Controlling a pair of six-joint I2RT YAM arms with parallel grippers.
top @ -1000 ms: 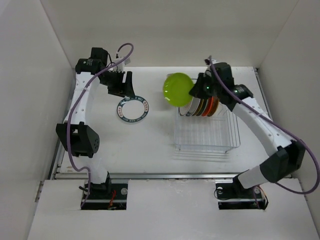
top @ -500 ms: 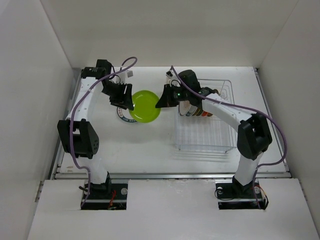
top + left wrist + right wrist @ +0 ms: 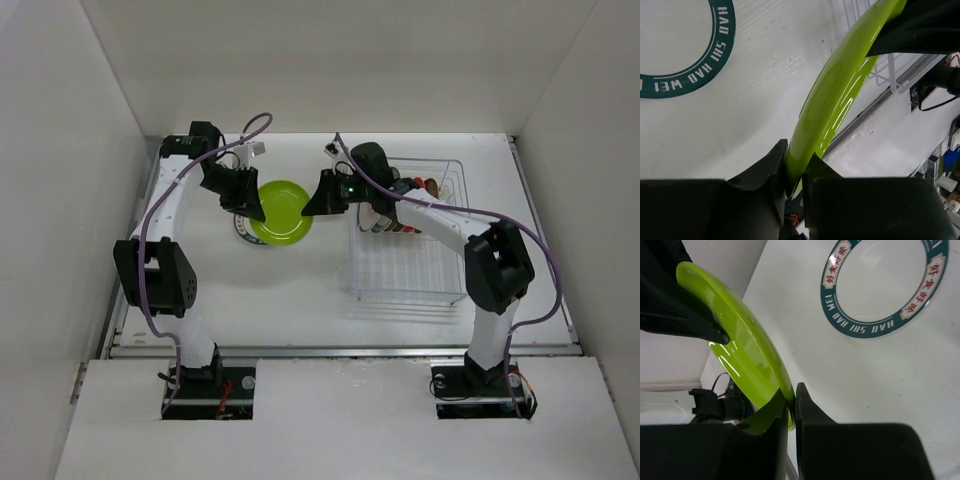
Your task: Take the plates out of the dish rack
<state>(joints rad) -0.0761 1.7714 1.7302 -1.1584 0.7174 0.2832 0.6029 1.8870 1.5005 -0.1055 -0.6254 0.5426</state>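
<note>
From where I stand, the small round lime green plate (image 3: 282, 212) hangs in the air between the two arms, tilted up on its edge above the white table (image 3: 300, 290). The left pincer (image 3: 255, 210) is clamped on its left rim and the right pincer (image 3: 310, 205) is clamped on the opposite rim, so both are gripping the same plate. In each wrist view the black fingers sit tight against the glossy green edge, with the other arm's fingers showing at the far side. Right under it, flat on the table, lies a white plate with a dark teal rim (image 3: 885, 285), mostly hidden from above by the green one. The rim carries white capitals that read "HAO SHI HAO WEI", and cream panels with red Chinese characters too small for me to make out. Off to the right is the clear rectangular wire-grid dish rack (image 3: 410, 265), with the remaining upright plates (image 3: 400, 215), orange, red and darker tones, bunched in the slots at its far end.
</note>
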